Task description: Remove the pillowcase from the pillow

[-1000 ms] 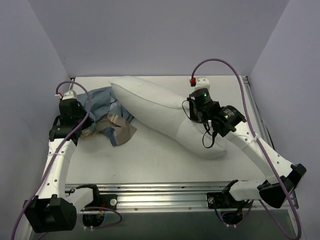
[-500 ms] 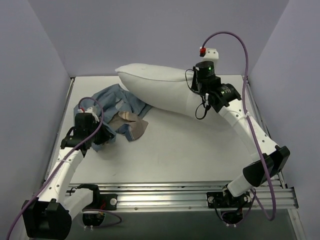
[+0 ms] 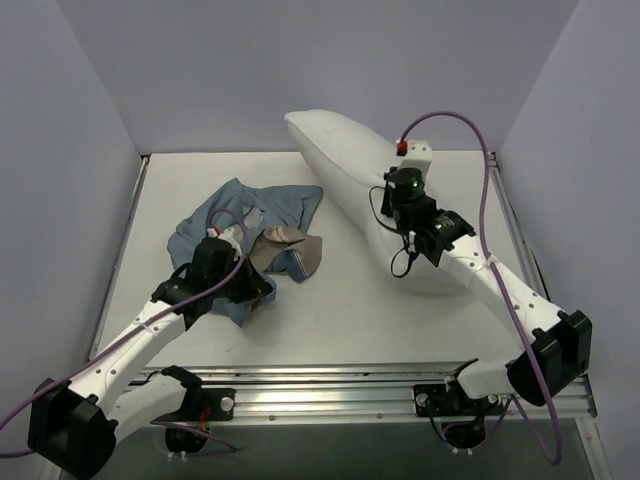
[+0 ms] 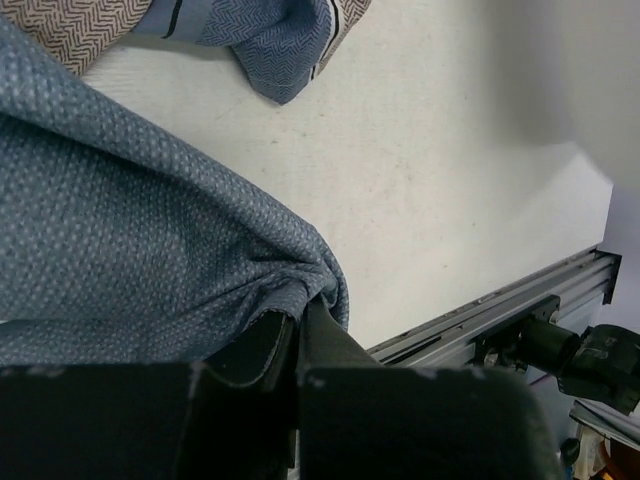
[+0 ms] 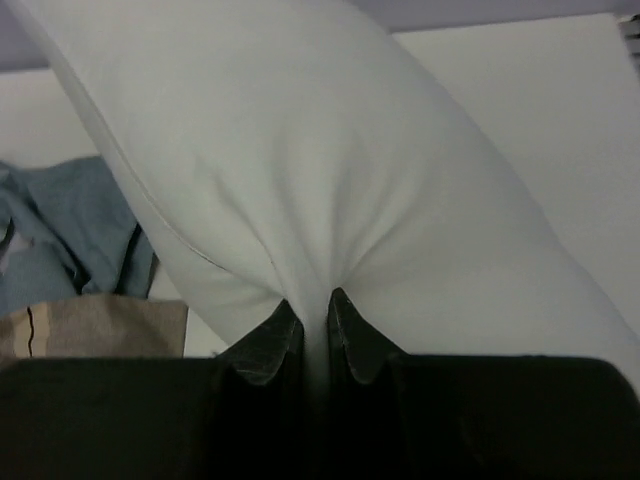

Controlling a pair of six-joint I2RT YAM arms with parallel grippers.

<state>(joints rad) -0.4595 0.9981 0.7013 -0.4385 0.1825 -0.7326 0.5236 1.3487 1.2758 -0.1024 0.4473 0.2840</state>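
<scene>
Pinching the pillowcase [image 3: 262, 208], the left gripper [image 4: 298, 322] opposes the right gripper [image 5: 314, 312], clamped on the pillow [image 3: 345, 175] (a thin fold); either pinch may slip if tugged.

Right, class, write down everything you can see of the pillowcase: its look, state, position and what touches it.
The pillowcase is a soft woven cloth, dull grey-blue inside, with tan herringbone blocks and blue striped parts showing. It lies crumpled on the table, fully off the white pillow and left of it. The left gripper is shut on a bunched fold at its near edge.
</scene>
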